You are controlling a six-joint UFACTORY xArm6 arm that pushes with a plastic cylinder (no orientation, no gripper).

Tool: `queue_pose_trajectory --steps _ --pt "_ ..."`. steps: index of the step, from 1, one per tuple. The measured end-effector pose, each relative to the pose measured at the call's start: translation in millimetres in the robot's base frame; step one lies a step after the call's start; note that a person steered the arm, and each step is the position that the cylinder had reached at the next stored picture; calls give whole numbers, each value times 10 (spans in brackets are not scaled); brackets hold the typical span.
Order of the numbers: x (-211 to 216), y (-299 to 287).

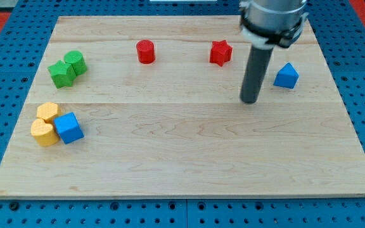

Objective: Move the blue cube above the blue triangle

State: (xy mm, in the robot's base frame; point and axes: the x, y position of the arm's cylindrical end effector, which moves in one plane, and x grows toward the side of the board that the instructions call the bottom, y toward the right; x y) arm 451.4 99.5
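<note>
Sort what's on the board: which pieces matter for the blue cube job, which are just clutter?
In the job:
blue cube, view's lower left
blue triangle, view's right
my tip, left of the triangle, not touching

Lying about:
two yellow blocks, against the cube
two green blocks
red cylinder
red star

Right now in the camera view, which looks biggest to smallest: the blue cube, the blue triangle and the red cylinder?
1. blue cube, though it lies nearer the view's bottom
2. blue triangle
3. red cylinder
</note>
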Motion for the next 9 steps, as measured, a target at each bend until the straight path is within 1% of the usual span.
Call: queue_pose_trajectory --steps 1,2,3,4,5,6,7,8,9 --pt "566 -600" --pt "1284 -1228" --pt "1674 -1740" --pt "1664 -2574" --pt "1551 -3396" --pt "1242 -3818" --pt "978 -3658" --pt "894 -3082" --pt "788 -3069"
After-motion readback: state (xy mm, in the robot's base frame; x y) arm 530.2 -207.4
